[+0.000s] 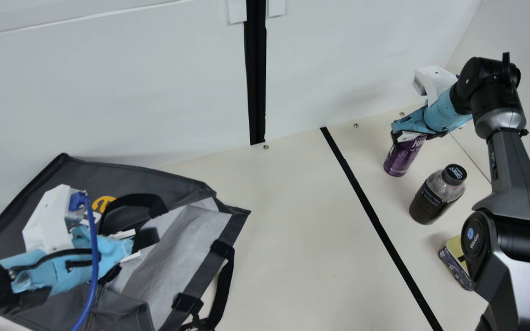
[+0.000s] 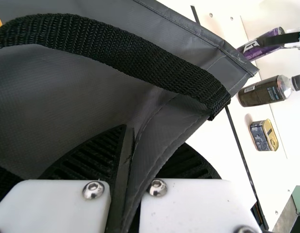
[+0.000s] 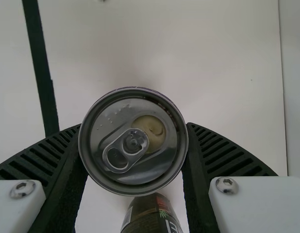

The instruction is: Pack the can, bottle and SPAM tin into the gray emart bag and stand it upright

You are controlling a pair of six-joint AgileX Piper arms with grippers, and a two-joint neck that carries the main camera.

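Observation:
My left gripper (image 1: 137,244) is at the opening of the gray bag (image 1: 131,177), which lies on its side; in the left wrist view the gripper (image 2: 133,160) is shut on the bag's edge fabric (image 2: 157,133), under a black strap. At the back right my right gripper (image 1: 408,136) is shut on the upper part of the purple can (image 1: 401,158). In the right wrist view the gripper (image 3: 134,145) has a finger on either side of the can's top (image 3: 133,167). The dark bottle (image 1: 435,195) stands nearer the front, then the SPAM tin (image 1: 454,262), partly behind my right arm.
White walls (image 1: 154,82) border the cream table (image 1: 302,220) at the back and right. A black line (image 1: 371,211) runs across the table between the bag and the three items. The bag's black strap (image 1: 223,285) trails onto the table.

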